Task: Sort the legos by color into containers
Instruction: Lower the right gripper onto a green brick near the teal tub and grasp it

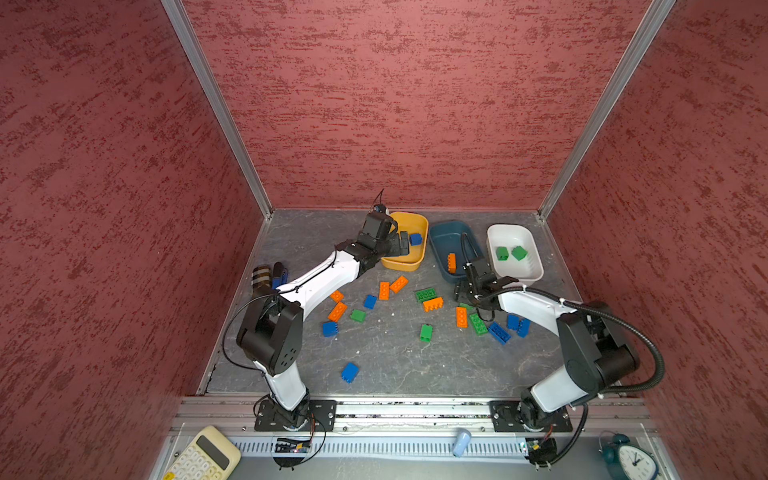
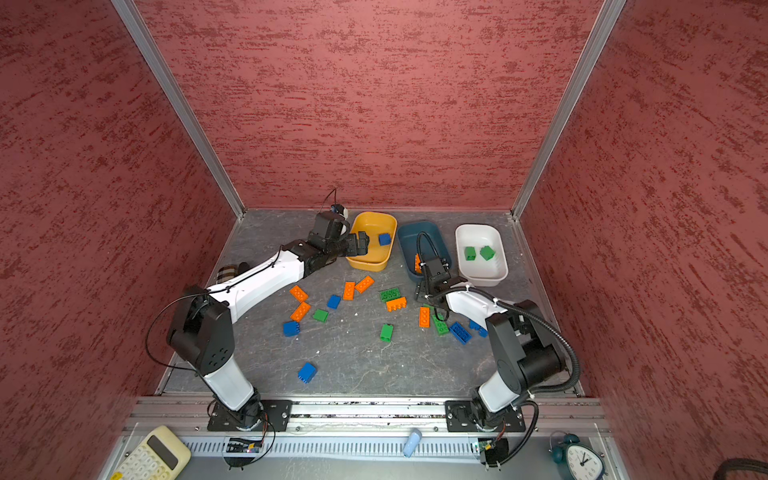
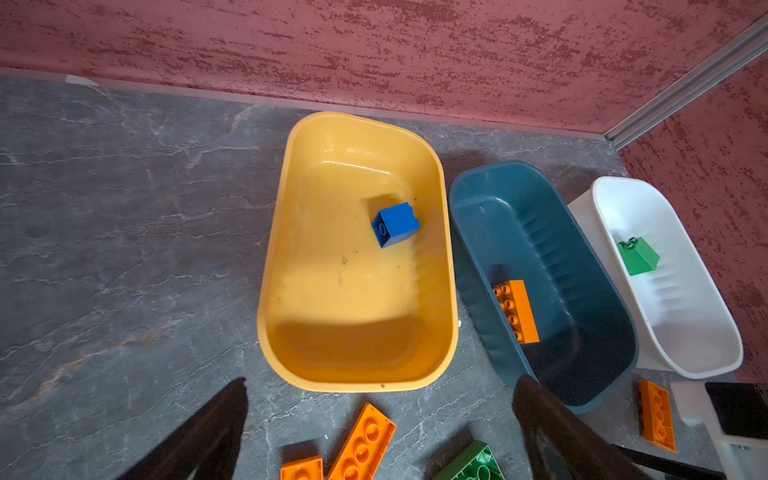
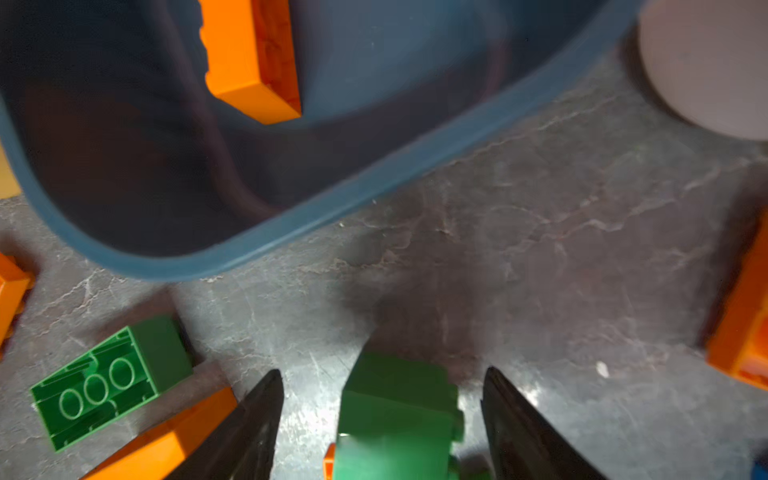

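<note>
1. Legos [image 1: 432, 304] lie mostly loose on the tabletop [image 1: 395, 365], in front of three tubs. Sorted so far: a blue brick [image 3: 395, 224] in the yellow tub [image 3: 274, 232], an orange brick [image 3: 517, 309] in the teal tub [image 3: 469, 199], and green in the white tub [image 3: 706, 316].
2. Handling, as judged: hard, light, rigid plastic with smooth walls. Crushing is unlikely, but a brick could slip or twist in the grip. It is best taken across two flat opposite side walls, clear of studs and corners.
3. Right hand [image 4: 382, 372] is low over the tabletop, its jaws parted astride a green brick [image 4: 397, 415]. Bare gaps show on both sides, so nothing is gripped.
4. Left hand [image 3: 382, 379] has its jaws wide apart and empty, at the yellow tub's edge.
5. Views compared: only the right wrist view shows those gaps. In both top views the arm hides that brick almost wholly. A top view shows two green bricks [image 1: 502, 252] in the white tub, while the left wrist view shows one.
</note>
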